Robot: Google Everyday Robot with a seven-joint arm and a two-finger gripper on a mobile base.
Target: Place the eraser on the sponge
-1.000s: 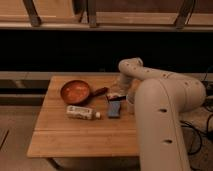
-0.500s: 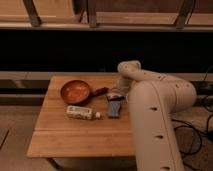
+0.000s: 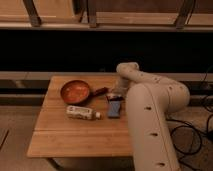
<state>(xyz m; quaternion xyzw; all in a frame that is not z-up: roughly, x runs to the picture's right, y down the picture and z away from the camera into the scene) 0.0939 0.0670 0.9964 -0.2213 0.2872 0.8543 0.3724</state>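
Observation:
The sponge (image 3: pixel 115 109) is a flat blue-grey pad lying on the wooden table (image 3: pixel 75 137) near its right edge. At the sponge's far end sits a small dark block, the eraser (image 3: pixel 113 99); whether it rests on the pad or just beyond it is unclear. My gripper (image 3: pixel 118 92) is down at the eraser, at the end of the pale arm (image 3: pixel 150 100) that curves in from the right. The arm's bulk hides the table's right edge.
An orange-brown pan (image 3: pixel 75 91) with a red handle (image 3: pixel 100 91) sits at the back of the table, its handle pointing towards the gripper. A white-labelled bottle (image 3: pixel 82 113) lies on its side left of the sponge. Cables (image 3: pixel 192 135) trail on the floor at right.
The arm's large segment has shifted a little to the left. The gripper has come down at the far end of the sponge; pan and bottle have not moved.

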